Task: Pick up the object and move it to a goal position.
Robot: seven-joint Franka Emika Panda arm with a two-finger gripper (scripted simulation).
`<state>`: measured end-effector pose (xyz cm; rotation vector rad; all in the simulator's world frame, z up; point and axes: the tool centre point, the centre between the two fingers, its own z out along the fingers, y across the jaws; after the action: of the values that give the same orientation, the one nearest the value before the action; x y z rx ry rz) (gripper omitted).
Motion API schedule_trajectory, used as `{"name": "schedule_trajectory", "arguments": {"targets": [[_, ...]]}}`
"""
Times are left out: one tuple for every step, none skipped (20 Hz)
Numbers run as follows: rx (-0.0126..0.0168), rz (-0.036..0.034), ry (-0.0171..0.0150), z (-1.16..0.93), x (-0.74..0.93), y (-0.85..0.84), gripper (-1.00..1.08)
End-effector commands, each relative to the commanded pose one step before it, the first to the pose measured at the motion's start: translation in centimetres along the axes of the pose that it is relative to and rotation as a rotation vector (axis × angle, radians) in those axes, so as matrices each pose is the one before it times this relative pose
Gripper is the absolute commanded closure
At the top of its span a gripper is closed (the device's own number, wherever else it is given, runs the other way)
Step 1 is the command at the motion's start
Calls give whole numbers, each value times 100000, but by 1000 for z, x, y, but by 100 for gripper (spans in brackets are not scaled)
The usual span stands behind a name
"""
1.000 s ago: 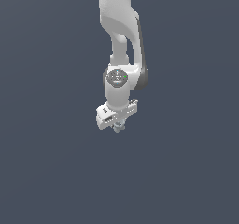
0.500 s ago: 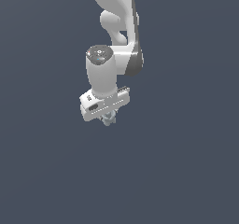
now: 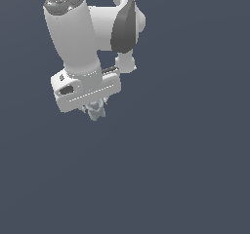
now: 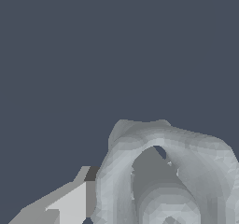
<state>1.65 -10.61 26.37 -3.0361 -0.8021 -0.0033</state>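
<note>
1 object: the pale grey-green lumpy object (image 3: 96, 110) sits between the fingers of the gripper (image 3: 95, 109), just under the white hand body, in the upper part of the exterior view's left.
Object, wrist view: the object (image 4: 163, 176) fills the near area, with rounded lobes and a dark hollow.
Gripper: closed on the object; 1 finger (image 4: 70, 202) shows just beside it.
Arm: the white arm (image 3: 78, 38) rises above the gripper.
Background: plain dark blue-grey.
</note>
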Motion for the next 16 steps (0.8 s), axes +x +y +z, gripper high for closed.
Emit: {"name": "schedule_trajectory", "arguments": {"targets": [[87, -61, -58, -2563, -398, 1279, 108], [0, 0, 0, -985, -133, 514, 108], [0, 0, 0, -967, -129, 507, 108], [0, 0, 0, -922, -122, 485, 108], [0, 0, 0, -879, -115, 464, 108], [0, 0, 0, -839, -108, 445, 108], [-43, 6, -53, -795, -87, 416, 108], [0, 0, 0, -768, -96, 411, 108], [0, 0, 0, -736, -91, 395, 108], [0, 0, 0, -707, -86, 381, 108], [0, 0, 0, -678, -81, 367, 108], [0, 0, 0, -652, -77, 354, 108], [-45, 25, -46, -625, -67, 336, 108], [0, 0, 0, -602, -69, 329, 108], [0, 0, 0, -579, -65, 317, 108], [0, 0, 0, -556, -61, 306, 108]]}}
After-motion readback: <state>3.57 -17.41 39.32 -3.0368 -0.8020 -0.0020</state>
